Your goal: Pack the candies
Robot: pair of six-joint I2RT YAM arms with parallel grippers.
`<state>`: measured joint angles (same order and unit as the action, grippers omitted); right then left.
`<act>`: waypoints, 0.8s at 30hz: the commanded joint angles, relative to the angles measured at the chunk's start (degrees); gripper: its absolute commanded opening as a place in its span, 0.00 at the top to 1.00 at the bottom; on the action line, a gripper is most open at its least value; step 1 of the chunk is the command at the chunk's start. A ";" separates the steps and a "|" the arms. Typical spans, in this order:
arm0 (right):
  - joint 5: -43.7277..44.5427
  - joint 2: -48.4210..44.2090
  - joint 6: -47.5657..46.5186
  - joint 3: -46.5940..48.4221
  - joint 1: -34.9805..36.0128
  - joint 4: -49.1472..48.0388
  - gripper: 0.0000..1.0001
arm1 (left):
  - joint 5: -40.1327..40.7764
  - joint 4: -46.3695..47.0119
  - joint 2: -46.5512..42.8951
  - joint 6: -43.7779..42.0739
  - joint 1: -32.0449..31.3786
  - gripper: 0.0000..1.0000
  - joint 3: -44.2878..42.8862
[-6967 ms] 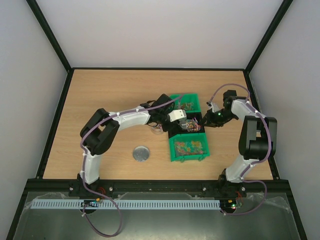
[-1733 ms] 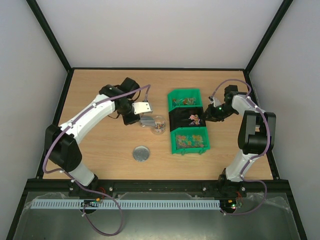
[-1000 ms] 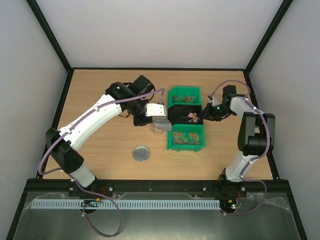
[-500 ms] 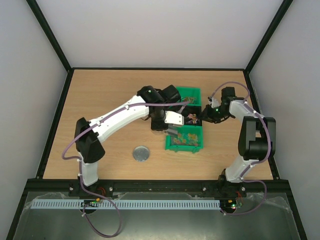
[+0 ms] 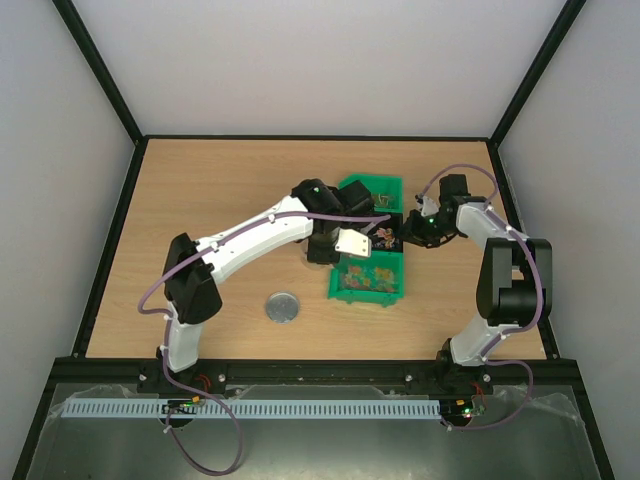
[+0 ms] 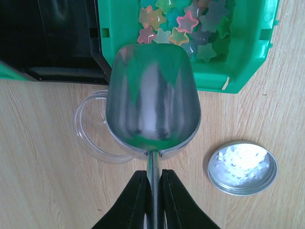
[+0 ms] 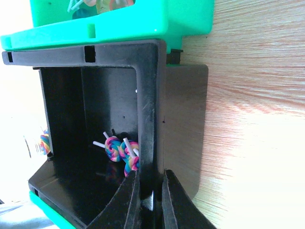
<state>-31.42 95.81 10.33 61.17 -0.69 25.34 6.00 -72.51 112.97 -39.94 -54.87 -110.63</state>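
Star-shaped candies [image 6: 181, 24] in mixed colours fill the near green bin [image 6: 248, 57]. A few swirled lollipop candies [image 7: 119, 150] lie in the black bin [image 7: 183, 114]. My left gripper [image 6: 153, 179] is shut on the handle of the metal scoop [image 6: 152, 95]. The scoop is empty, and its mouth reaches over the near green bin's wall. In the top view the left gripper [image 5: 340, 245] hangs just left of the bins. My right gripper [image 7: 151, 183] is shut on the black bin's side wall, on the right of the bins [image 5: 408, 235].
A clear round jar [image 6: 88, 129] stands partly under the scoop, beside the bins. The round silver lid [image 6: 242, 167] lies on the wood to the near left [image 5: 283, 307]. A second green bin [image 5: 372, 192] with candies sits behind the black one.
My left arm swung right with the scoop, from above the jar to the near green bin. The row of bins shifted slightly left. The right gripper kept its hold.
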 commanded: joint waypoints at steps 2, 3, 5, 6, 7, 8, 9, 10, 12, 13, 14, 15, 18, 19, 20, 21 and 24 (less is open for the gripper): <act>0.18 -2.21 1.70 -0.60 0.85 -1.87 0.99 | 2.84 -1.84 1.54 -0.42 -0.95 0.98 -1.34; 0.14 -2.14 1.83 -0.56 0.94 -1.94 0.99 | 2.99 -1.84 1.77 -0.40 -1.14 0.98 -1.12; 0.26 -2.12 2.02 -0.80 1.03 -2.09 0.98 | 3.38 -1.85 2.56 -0.09 -1.28 0.98 -1.12; 0.22 -2.06 2.08 -0.91 1.04 -2.14 0.99 | 3.52 -1.85 2.79 -0.04 -1.28 0.98 -1.18; 0.25 -2.01 2.16 -1.08 1.04 -2.26 0.99 | 3.62 -1.78 3.22 0.12 -1.29 0.98 -1.42; 0.15 -1.93 2.22 -1.29 1.04 -2.37 0.99 | 3.73 -1.83 3.73 0.40 -1.29 0.98 -1.50; 0.03 -1.85 2.25 -1.48 1.02 -2.52 0.99 | 3.94 -1.78 4.21 0.54 -1.32 0.98 -1.51; -0.07 -1.74 2.31 -1.62 1.04 -2.64 0.99 | 4.13 -1.79 4.64 0.55 -1.37 0.98 -1.44; -0.20 -1.59 2.44 -1.90 1.04 -2.79 0.99 | 4.35 -1.83 5.47 0.42 -1.38 0.98 -1.23; -0.27 -1.47 2.34 -1.96 1.05 -2.86 0.99 | 4.43 -1.78 5.90 0.40 -1.38 0.98 -1.18; -0.35 -1.31 2.33 -2.01 1.11 -2.92 0.99 | 4.53 -1.79 6.35 0.40 -1.37 0.98 -1.26; -0.37 -1.14 2.38 -1.96 1.07 -2.93 0.99 | 4.55 -1.81 6.80 0.53 -1.38 0.98 -1.19; -0.42 -0.75 2.22 -1.84 1.04 -2.93 0.99 | 3.14 -1.76 7.82 0.44 -1.21 0.98 -0.67; -0.37 -0.79 2.12 -1.79 1.04 -3.00 0.99 | 2.20 -1.69 8.23 0.42 -1.06 0.98 -0.68; -0.40 -0.80 2.03 -1.83 1.05 -3.01 0.99 | 1.31 -1.65 8.50 0.35 -0.89 0.98 -0.77; -0.45 -0.73 2.02 -1.92 1.02 -3.06 0.99 | 0.12 -1.59 8.72 0.37 -0.67 0.98 -0.83; -0.38 -1.07 1.99 -2.36 1.09 -3.49 0.99 | -5.67 -0.12 9.00 0.48 0.31 0.98 -0.35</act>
<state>-31.62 95.53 12.93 60.12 0.03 23.38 6.98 -71.09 119.07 -39.62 -55.57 -111.20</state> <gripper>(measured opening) 0.097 0.088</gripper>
